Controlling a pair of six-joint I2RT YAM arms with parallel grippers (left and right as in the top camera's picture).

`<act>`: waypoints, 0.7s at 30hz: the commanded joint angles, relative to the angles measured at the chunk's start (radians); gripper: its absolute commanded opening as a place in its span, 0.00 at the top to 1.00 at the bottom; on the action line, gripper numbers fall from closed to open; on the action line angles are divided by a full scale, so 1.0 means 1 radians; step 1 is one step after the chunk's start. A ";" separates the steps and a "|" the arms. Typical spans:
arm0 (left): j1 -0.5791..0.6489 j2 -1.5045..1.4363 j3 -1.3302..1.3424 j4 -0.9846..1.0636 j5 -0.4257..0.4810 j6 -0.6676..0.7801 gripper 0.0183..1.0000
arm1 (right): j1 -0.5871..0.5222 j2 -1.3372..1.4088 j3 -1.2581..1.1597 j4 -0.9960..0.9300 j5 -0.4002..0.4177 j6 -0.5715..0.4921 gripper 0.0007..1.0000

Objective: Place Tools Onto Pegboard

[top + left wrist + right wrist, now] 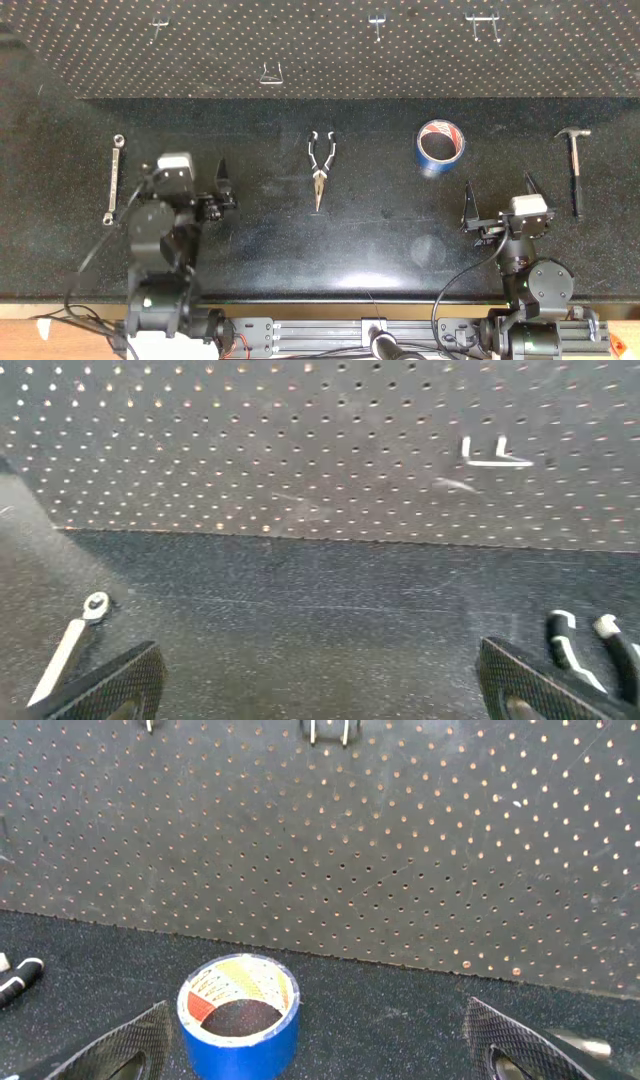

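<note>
Black speckled tabletop [260, 240] from above, dark perforated pegboard [320, 50] along its far edge, small metal hooks [271, 73] on the board. Near the left edge, slim silver wrench [113, 180]; at the middle, black-and-white-handled pliers [320, 172], tips toward the near edge; right of middle, blue tape roll [440, 147] standing on its flat end; near the right edge, steel-headed hammer [574, 172] with dark handle.

From the left wrist: left hand [320, 680] spread wide, holding nothing; wrench [70, 645] off one finger, pliers [575, 645] off the other.

From the right wrist: right hand [325, 1045] wide, holding nothing; tape roll [240, 1015] just ahead, touching neither finger.
</note>
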 commanded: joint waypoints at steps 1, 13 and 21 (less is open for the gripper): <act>0.044 0.241 0.327 -0.410 -0.053 0.017 0.00 | 0.006 -0.006 -0.005 -0.003 0.002 -0.010 0.06; 0.558 0.481 0.758 -0.988 0.134 0.506 0.01 | 0.006 -0.006 -0.005 -0.003 0.002 -0.010 0.06; 0.937 0.588 0.802 -0.990 0.257 0.730 0.00 | 0.006 -0.006 -0.005 -0.003 0.002 -0.010 0.06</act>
